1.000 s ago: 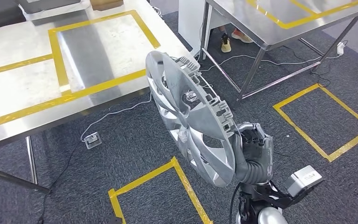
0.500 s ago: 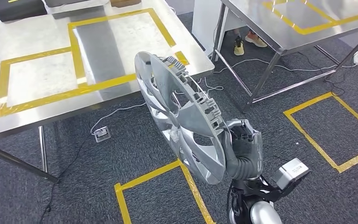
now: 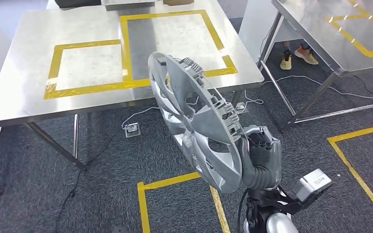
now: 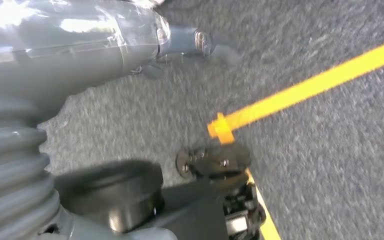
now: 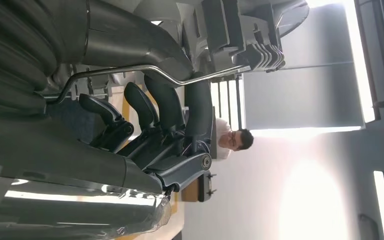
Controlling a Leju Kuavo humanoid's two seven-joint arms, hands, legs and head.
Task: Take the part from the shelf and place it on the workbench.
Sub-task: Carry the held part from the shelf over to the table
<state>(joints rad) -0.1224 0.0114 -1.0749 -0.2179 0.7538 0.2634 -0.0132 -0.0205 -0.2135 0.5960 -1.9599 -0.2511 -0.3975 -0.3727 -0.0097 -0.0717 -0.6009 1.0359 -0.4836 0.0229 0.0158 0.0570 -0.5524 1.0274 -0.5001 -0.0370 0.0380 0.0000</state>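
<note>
Right hand [image 3: 263,158] grasps part [image 3: 196,121] by its rim, lower centre; left hand's [image 4: 80,45] fingers indiscernible; edge grip risks slippage before workbench [image 3: 24,92].

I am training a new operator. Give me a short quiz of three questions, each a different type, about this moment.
1. True or false: the wheel cover already lies on the steel workbench.
2. Which hand grips the wheel cover? A) left B) right
3. Fill in: the tape marking rectangles on the workbench is ____.

Key: 1 false, it is held on edge above the carpet; 2 B; 3 yellow.
</note>
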